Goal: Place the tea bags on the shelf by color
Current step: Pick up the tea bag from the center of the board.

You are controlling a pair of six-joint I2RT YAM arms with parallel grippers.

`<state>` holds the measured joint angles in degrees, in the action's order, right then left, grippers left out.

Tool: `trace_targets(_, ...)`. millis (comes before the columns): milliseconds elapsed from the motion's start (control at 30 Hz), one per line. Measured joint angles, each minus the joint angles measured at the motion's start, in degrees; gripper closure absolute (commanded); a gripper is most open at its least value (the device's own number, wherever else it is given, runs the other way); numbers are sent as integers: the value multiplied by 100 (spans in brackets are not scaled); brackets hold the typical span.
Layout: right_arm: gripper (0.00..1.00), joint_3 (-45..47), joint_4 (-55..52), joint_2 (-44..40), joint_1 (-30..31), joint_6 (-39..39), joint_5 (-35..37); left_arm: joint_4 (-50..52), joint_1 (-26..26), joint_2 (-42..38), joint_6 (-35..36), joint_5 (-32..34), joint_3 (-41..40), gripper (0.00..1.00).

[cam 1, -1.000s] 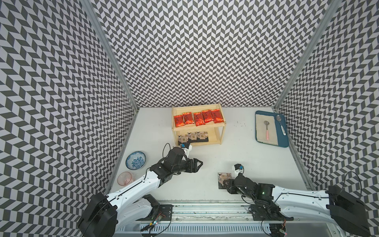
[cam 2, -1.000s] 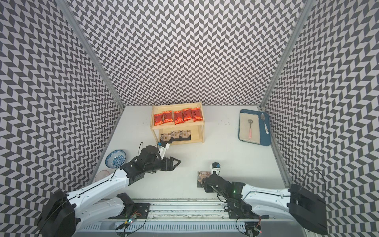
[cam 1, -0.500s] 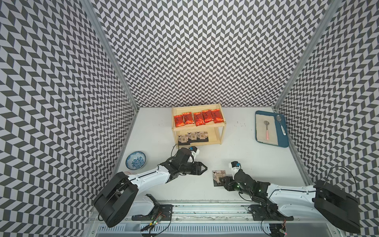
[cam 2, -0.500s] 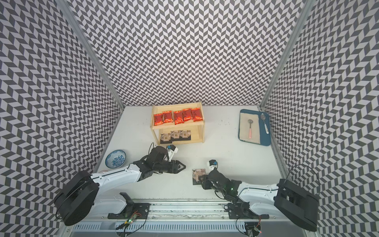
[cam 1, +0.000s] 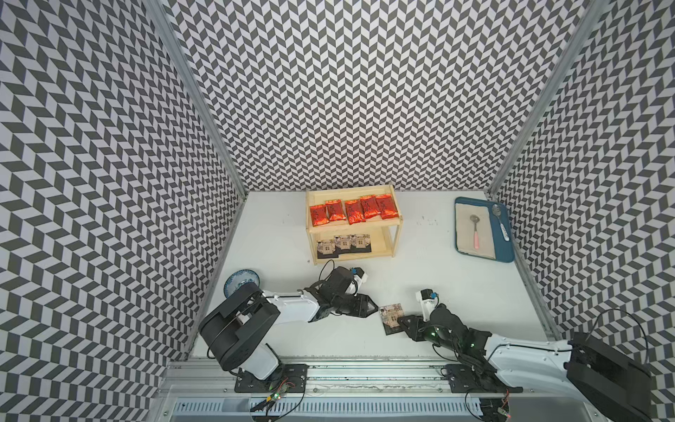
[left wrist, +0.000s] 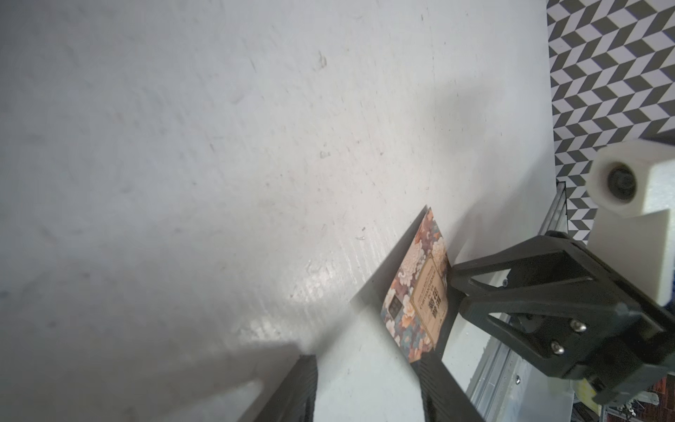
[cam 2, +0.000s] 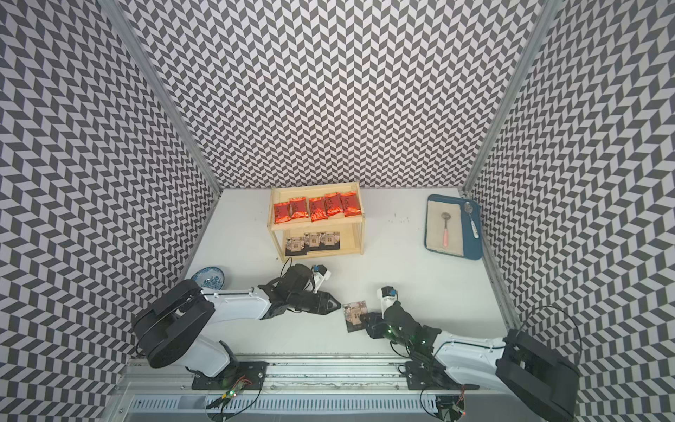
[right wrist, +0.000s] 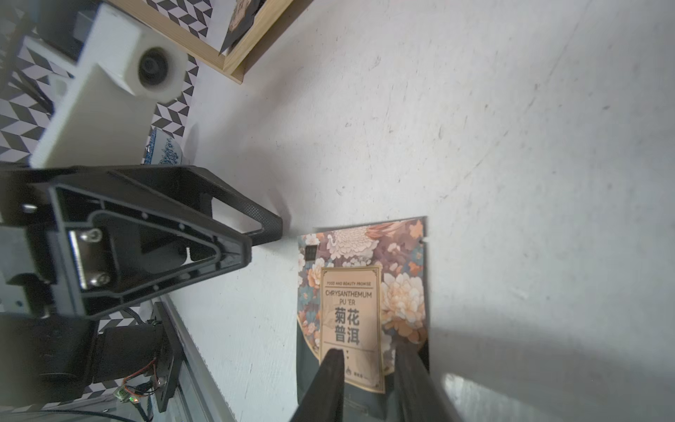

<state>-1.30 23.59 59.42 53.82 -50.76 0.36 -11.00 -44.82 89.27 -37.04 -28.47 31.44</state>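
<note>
The pale wooden shelf (cam 1: 350, 229) stands at the back, with several red tea bags (cam 1: 353, 211) on its top board and three black ones (cam 1: 343, 244) on the lower tier. One more black tea bag (cam 1: 390, 315) (right wrist: 365, 263) lies on the table near the front. My right gripper (right wrist: 369, 349) has both fingertips on that packet's near end, a narrow gap between them. The packet's other edge looks raised in the left wrist view (left wrist: 420, 288). My left gripper (cam 1: 374, 308) (left wrist: 365, 363) is open, low over the table, its tips just short of that edge.
A blue tray (cam 1: 506, 252) with a cloth and two spoons sits at the back right. A blue patterned bowl (cam 1: 237, 281) is by the left wall behind the left arm. The metal rail (cam 1: 347, 372) runs along the table's front edge.
The left arm has stretched to the right toward the loose black packet and its jaws have narrowed. The right gripper and the packet have shifted a little left, and its fingers have drawn closer together.
</note>
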Motion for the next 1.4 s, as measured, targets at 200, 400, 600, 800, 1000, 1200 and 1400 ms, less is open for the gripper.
trace_targets(200,74,42,83,9,-105,17,-94,-192,-122,280,-4,-131,120,58)
trace_targets(400,74,42,125,46,-166,26,-168,-409,-173,651,2,-275,308,69)
trace_targets(600,75,42,136,59,-190,24,-197,-479,-221,824,4,-358,389,79)
trace_targets(800,76,42,136,61,-195,20,-216,-483,-236,870,13,-426,396,93)
trace_targets(1000,76,46,120,48,-203,20,-216,-468,-243,911,24,-459,461,100)
trace_targets(1200,58,46,-299,-448,-345,76,-177,-343,-243,850,63,-391,511,100)
trace_targets(1400,46,-96,-1213,-1624,-452,267,345,-26,-192,229,144,-153,511,100)
